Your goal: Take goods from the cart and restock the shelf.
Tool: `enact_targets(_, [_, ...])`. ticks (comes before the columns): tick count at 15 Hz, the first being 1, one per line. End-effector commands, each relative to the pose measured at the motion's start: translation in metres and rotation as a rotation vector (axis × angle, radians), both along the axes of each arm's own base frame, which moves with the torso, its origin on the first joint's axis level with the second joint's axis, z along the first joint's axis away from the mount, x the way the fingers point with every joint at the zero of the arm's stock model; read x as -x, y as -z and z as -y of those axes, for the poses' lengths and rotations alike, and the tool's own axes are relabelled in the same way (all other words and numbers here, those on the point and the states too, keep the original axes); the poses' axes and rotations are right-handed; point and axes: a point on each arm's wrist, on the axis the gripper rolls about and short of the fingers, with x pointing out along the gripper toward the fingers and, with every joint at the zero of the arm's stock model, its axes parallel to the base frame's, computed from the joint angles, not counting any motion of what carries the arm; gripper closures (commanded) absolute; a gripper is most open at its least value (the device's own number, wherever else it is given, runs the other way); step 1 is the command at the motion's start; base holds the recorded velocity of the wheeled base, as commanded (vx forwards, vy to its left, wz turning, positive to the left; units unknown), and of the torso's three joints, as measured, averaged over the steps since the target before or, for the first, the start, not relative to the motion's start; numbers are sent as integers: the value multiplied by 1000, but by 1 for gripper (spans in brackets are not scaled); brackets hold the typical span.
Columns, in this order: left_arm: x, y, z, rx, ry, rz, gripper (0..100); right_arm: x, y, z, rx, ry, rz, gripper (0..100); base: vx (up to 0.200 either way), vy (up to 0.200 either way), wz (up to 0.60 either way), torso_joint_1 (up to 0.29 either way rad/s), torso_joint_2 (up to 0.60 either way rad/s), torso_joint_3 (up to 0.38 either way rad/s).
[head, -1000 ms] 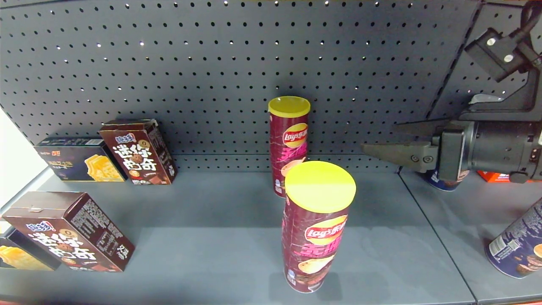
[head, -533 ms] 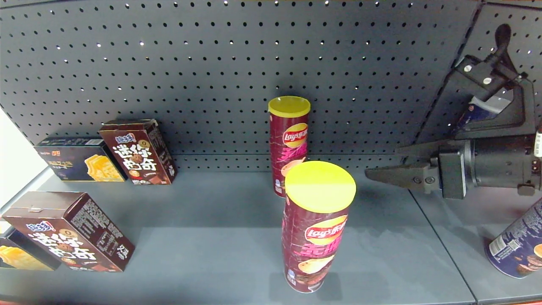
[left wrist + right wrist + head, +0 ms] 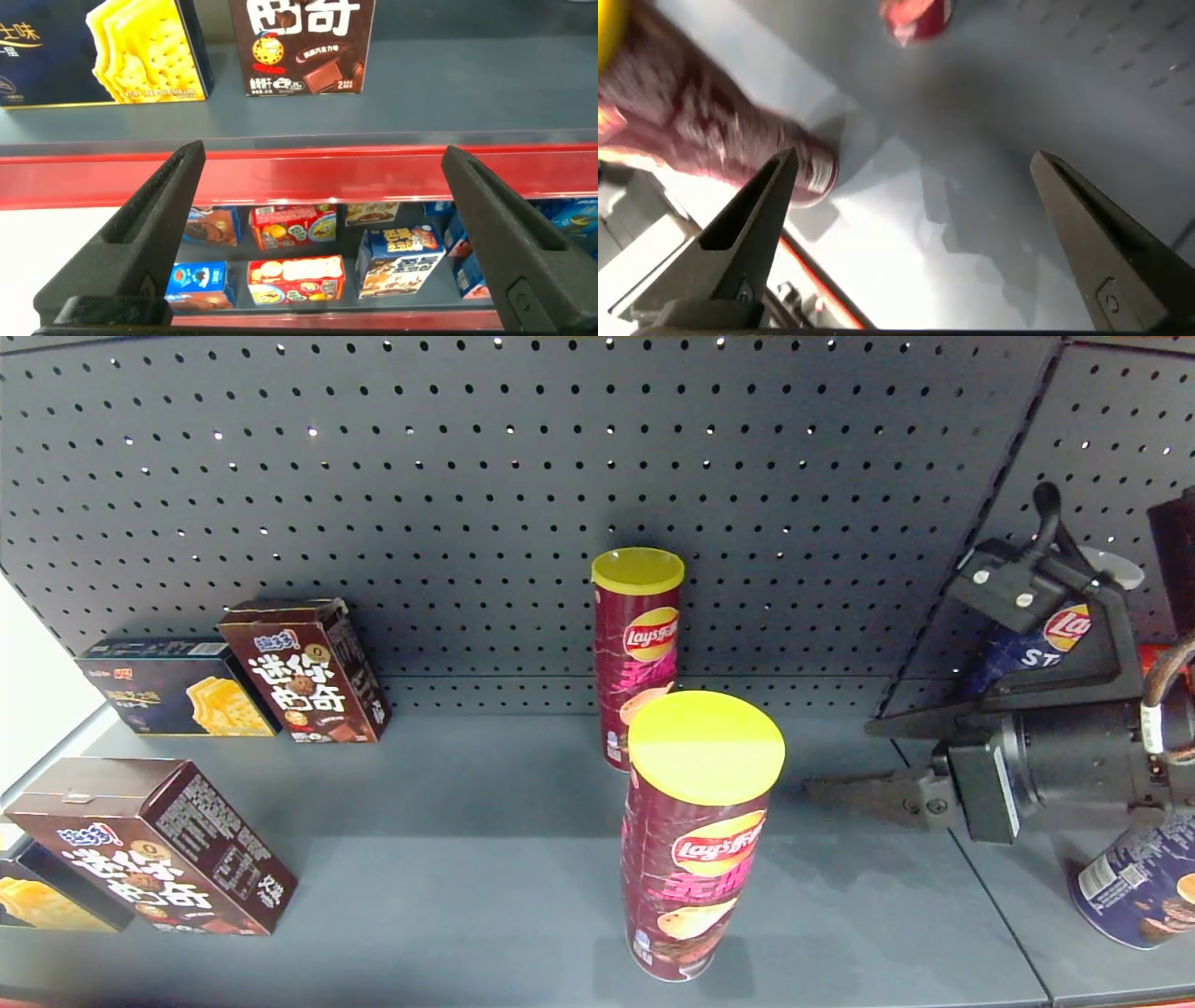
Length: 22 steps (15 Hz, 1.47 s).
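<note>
Two chip cans stand upright on shelf, long axis vertical, yellow lids up: front can, rear can. Front can left of right jaws, apart. Right jaws wide open, empty; left jaws same.

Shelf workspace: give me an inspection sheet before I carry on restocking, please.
Surface: grey shelf, bare between the boxes and the cans.
Job's things: front can and back can, both upright, yellow-lidded; back cookie box, cracker box and front cookie box on the left.
Clutter: nothing seen.
Grippers: right gripper right of the front can, apart from it, jaws open, empty; left gripper before the red shelf edge, jaws open, empty.
Cables: cable loop at the right arm's wrist, off the goods.
Surroundings: pegboard wall behind; blue cans in the right bay; lower-shelf boxes below.
</note>
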Motion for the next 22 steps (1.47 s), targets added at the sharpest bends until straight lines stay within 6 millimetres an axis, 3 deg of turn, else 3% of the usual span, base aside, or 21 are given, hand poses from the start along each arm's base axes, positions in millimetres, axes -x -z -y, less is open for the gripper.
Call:
enact_targets(1, [0,0,0,0,0,-1,0,4,12,-4,28,-18,-28,0,0,0,0,0,0,0])
enact_targets(5, [0,0,0,1,0,-1,0,12,31,-13,76,-57,-74,0,0,0,0,0,0,0])
enact_targets(10, [0,0,0,0,-2,-1,0,-3,42,-24,103,-16,-74,0,0,0,0,0,0,0])
enact_targets(22, [0,0,0,1,-2,-1,0,-3,50,-37,122,-52,-90,0,0,0,0,0,0,0])
